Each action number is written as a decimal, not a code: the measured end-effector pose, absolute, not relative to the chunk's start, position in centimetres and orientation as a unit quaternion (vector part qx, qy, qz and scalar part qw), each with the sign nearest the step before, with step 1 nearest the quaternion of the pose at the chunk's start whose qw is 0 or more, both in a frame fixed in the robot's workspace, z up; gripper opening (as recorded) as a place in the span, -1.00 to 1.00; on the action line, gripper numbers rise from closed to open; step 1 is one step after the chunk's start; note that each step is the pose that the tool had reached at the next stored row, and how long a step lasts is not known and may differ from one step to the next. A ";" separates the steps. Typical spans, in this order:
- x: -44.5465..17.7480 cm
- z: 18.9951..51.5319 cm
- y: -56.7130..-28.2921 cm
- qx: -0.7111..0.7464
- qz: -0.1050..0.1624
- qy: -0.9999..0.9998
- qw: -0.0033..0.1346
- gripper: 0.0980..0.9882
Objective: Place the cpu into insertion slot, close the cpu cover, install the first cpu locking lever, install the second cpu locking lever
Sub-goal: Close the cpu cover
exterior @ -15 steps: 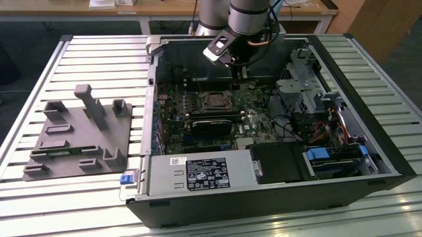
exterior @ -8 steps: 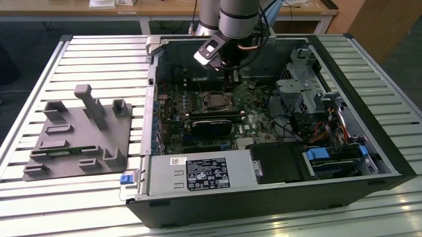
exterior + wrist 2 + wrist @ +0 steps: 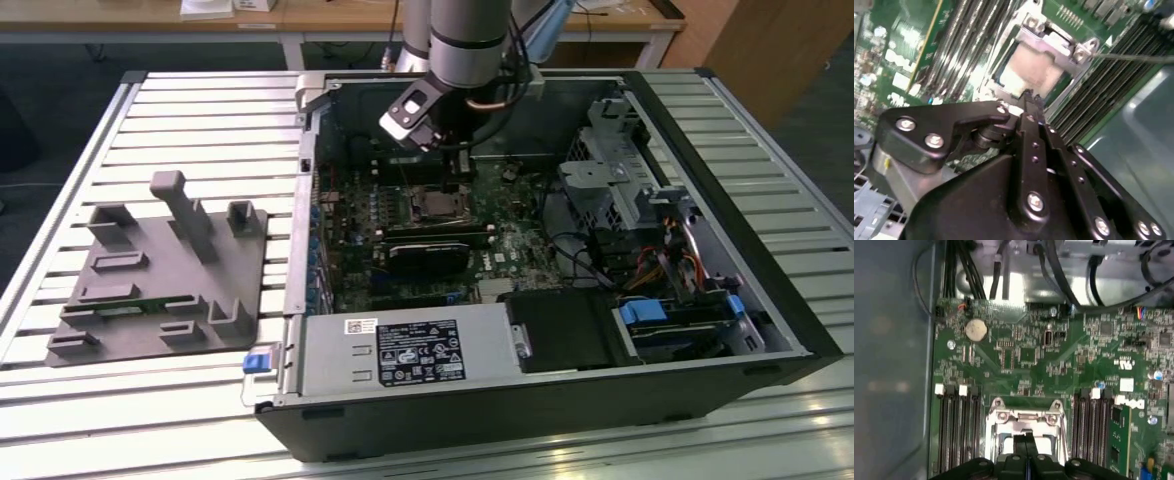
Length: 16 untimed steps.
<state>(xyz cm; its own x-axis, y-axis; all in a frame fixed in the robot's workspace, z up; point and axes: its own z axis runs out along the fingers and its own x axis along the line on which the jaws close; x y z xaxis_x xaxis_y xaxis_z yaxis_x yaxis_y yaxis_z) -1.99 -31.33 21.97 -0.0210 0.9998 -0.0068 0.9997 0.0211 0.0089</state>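
Note:
The cpu (image 3: pixel 1031 67) lies in the insertion slot (image 3: pixel 434 207), its dull metal top showing through the window of the cpu cover (image 3: pixel 1051 41). The silvery cover (image 3: pixel 1024 417) lies flat over the chip. My gripper (image 3: pixel 1028 96) hovers just over one edge of the socket with its black fingers (image 3: pixel 1022 447) pressed together and nothing between them. In the exterior view the gripper (image 3: pixel 451 165) hangs inside the open computer case, slightly behind the socket. A thin metal lever rod (image 3: pixel 1134 57) runs out from one corner of the cover across the memory slots.
Black memory slots (image 3: pixel 956 432) flank the socket on the green board (image 3: pixel 1024 360). A black upright circuit card sits in front of the socket, cables and drive cages (image 3: pixel 627 190) on the exterior view's right. A grey fixture (image 3: pixel 160 270) lies on the slatted table at the exterior view's left.

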 end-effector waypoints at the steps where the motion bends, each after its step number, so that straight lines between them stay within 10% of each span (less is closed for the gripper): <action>1: -2.4 21.9 -31.3 0.700 0.001 0.715 0.006 -0.98; 16: -4.9 20.5 -31.3 0.700 0.001 0.715 0.006 -0.98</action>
